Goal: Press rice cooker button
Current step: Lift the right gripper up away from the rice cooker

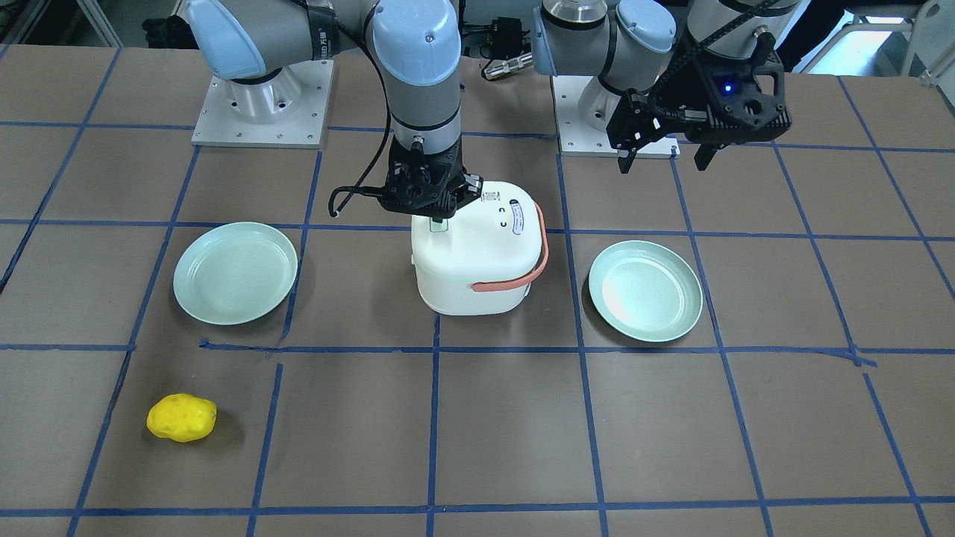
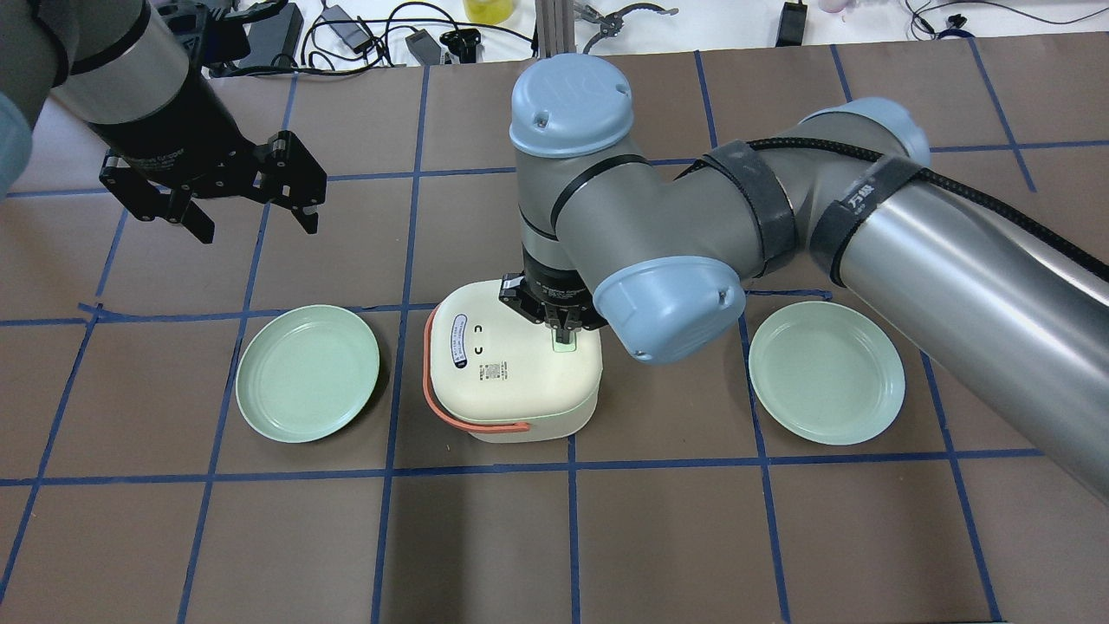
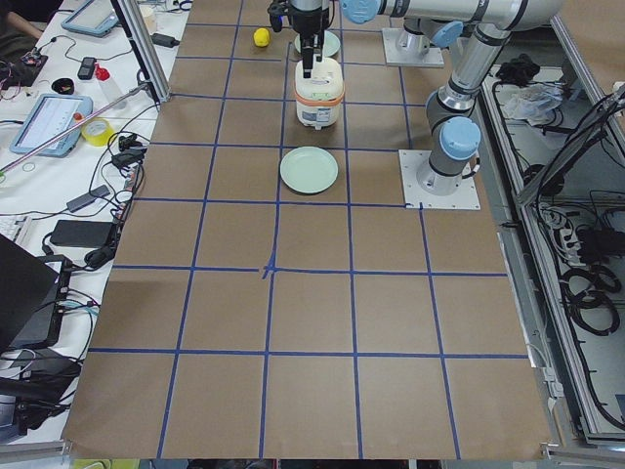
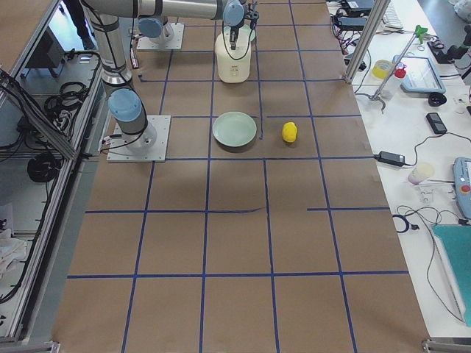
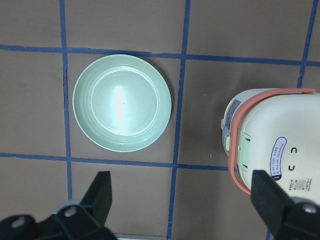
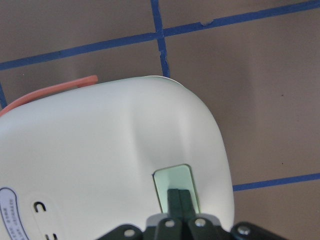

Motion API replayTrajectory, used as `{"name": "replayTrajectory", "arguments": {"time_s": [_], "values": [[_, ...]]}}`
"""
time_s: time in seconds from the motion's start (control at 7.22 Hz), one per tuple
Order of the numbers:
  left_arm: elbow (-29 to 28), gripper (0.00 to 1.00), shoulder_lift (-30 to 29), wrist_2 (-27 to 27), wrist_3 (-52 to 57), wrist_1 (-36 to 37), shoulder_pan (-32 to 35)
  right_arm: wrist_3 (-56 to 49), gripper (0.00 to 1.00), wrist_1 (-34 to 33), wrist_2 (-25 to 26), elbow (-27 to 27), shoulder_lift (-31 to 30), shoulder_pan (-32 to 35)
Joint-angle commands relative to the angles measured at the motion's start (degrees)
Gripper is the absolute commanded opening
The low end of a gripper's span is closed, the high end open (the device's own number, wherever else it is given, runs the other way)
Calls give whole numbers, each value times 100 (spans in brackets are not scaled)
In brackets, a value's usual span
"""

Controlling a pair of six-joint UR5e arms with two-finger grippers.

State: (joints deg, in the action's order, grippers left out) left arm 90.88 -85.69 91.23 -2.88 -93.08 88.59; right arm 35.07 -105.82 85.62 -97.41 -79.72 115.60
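The white rice cooker (image 1: 477,268) with an orange handle stands at the table's middle. It also shows in the overhead view (image 2: 511,381). The pale greenish button (image 6: 172,181) is set near one edge of the lid (image 2: 567,343). My right gripper (image 6: 179,196) is shut and points straight down. Its tips are over the button (image 1: 439,227) and seem to touch it. My left gripper (image 2: 251,221) is open and empty. It hovers well above the table, away from the cooker (image 5: 272,145).
Two pale green plates flank the cooker, one (image 2: 308,373) on my left and one (image 2: 827,373) on my right. A yellow lumpy object (image 1: 181,418) lies far out on my right side. Cables and tools lie beyond the table's far edge.
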Motion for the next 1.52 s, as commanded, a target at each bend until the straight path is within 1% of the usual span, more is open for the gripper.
{"name": "replayTrajectory", "arguments": {"time_s": [0.0,0.28,0.42,0.55,0.69,0.83,0.97,1.11,1.38], "values": [[0,100,0,0,7,0,0,0,0,0,7,-33,0,6],[0,100,0,0,7,0,0,-9,0,-17,42,-24,0,-2],[0,100,0,0,-2,0,0,-9,0,26,95,115,-8,-46],[0,100,0,0,-2,0,0,-26,49,61,130,195,-78,-133],[0,100,0,0,7,0,0,-44,70,270,148,318,-201,-152],[0,100,0,0,-2,0,0,-79,82,516,348,484,-228,-221],[0,100,0,0,-2,0,0,-575,95,745,550,747,-237,-379],[0,100,0,0,-2,0,0,-1111,100,1043,543,1002,-281,-659],[0,100,0,0,7,0,0,-2148,100,1571,482,1459,-369,-1309]]}}
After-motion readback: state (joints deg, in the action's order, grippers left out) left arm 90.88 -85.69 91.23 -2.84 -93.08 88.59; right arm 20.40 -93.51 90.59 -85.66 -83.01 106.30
